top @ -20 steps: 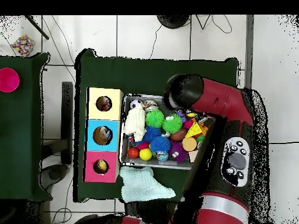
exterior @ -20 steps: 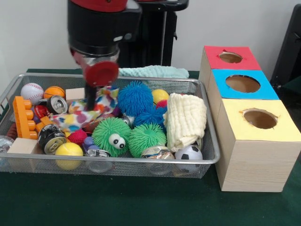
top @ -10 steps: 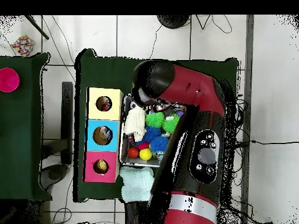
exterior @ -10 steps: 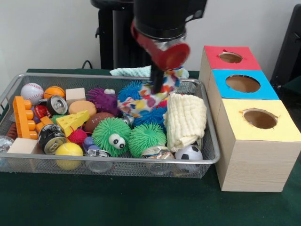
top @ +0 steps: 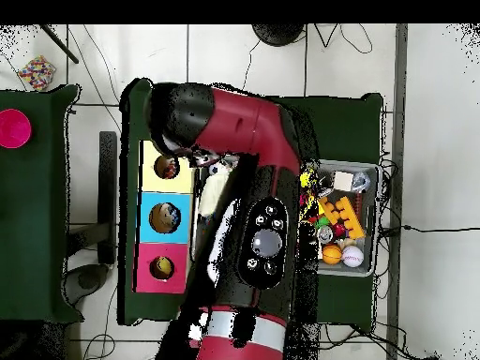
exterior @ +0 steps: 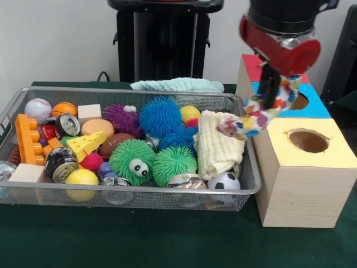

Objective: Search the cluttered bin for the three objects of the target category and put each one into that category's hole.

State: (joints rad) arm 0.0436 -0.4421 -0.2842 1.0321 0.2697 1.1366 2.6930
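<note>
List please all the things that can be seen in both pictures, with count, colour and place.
Wire basket: one, silver, on the green table.
Spiky balls: about five, green, blue and purple, in the basket's middle.
Small balls: baseball, orange ball, two yellow, a soccer ball, spread through the basket.
Cans: at least two, dark, basket's left side.
Cream cloth: one, basket's right end.
Aqua cloth: one, behind the basket.
Boxes with holes: three, red, blue and yellow tops, right of the basket.
Spotted cloth: one, many colours, hanging between basket and yellow box.
Gripper: one, red and black, holds the spotted cloth.
</note>
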